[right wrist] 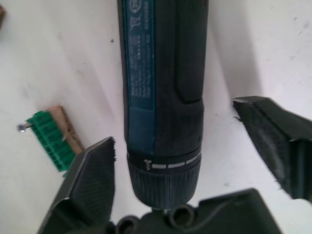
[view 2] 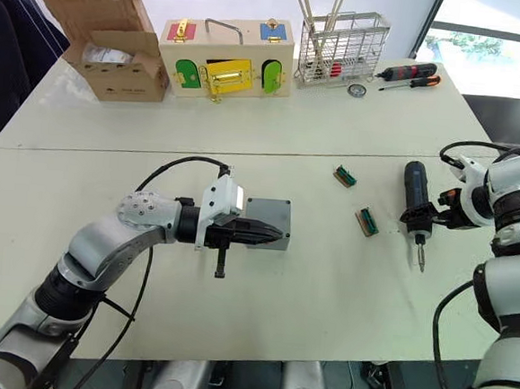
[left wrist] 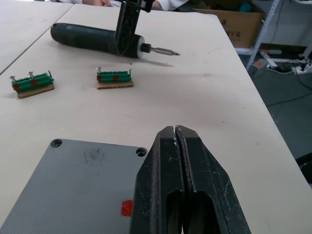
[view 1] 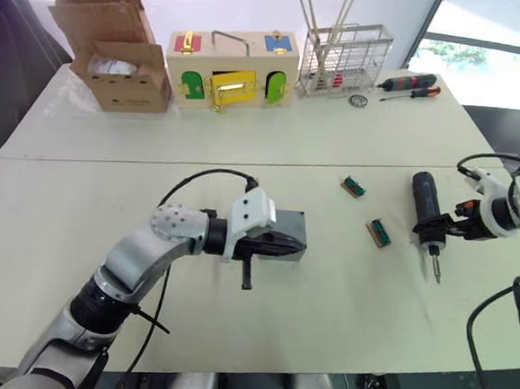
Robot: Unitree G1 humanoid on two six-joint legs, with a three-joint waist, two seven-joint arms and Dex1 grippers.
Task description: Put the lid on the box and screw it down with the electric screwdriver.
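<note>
**Driver could roll out of an open grasp**

On the white table's (view 1: 246,139) right side, the right gripper (right wrist: 195,146) straddles the thick black-and-blue electric screwdriver (view 1: 426,208), fingers spread, not clamped. Closing off-centre could roll it away. The left gripper (left wrist: 176,161), fingers pressed together, rests over the flat grey plastic lid (left wrist: 73,185) seated on the grey box (view 1: 294,242); a nudge could shift it.

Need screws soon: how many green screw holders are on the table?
2: one small green block on brown backing farther out, another nearer, both left of the black electric screwdriver.
</note>
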